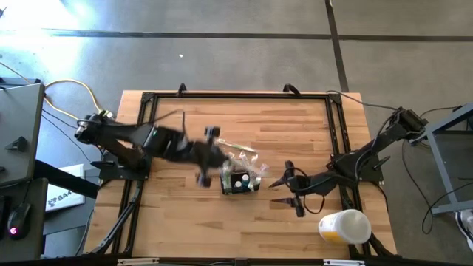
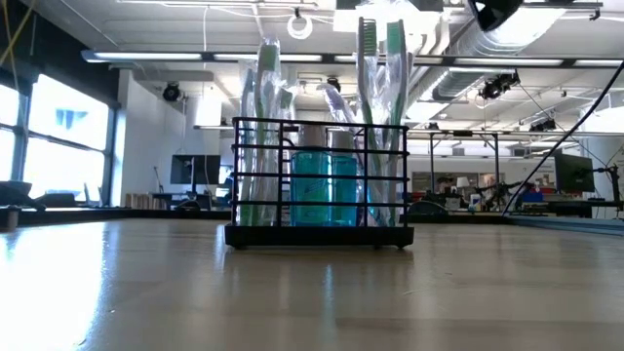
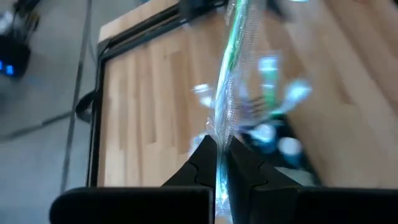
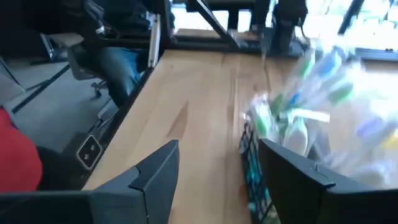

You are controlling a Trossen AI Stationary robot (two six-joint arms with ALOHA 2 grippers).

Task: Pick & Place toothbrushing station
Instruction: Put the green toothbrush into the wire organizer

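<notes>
The toothbrushing station, a small black mesh caddy [image 1: 240, 182], stands on its flat base on the wooden table, near the table's middle. It also shows in the low view [image 2: 317, 185]. It holds blue bottles and several wrapped toothbrushes standing upright. My left gripper [image 1: 212, 157] is just left of the caddy and a little farther back. It is shut on a clear-wrapped green toothbrush [image 3: 233, 68]. My right gripper [image 1: 287, 192] is open and empty, to the right of the caddy [image 4: 280, 149]. My left gripper pinches the clear-wrapped toothbrush [image 3: 219, 138] between its two fingertips. The fingers come from the table's left and lie roughly along the toothbrush. The toothbrush runs to the right from the fingertips, just beyond the caddy [image 3: 273, 134]. The fingers hide its near end.
A white-and-yellow cup [image 1: 344, 225] lies on its side near the table's front right corner. A black frame [image 1: 236, 96] runs around the tabletop. Bare wood lies beyond and in front of the caddy.
</notes>
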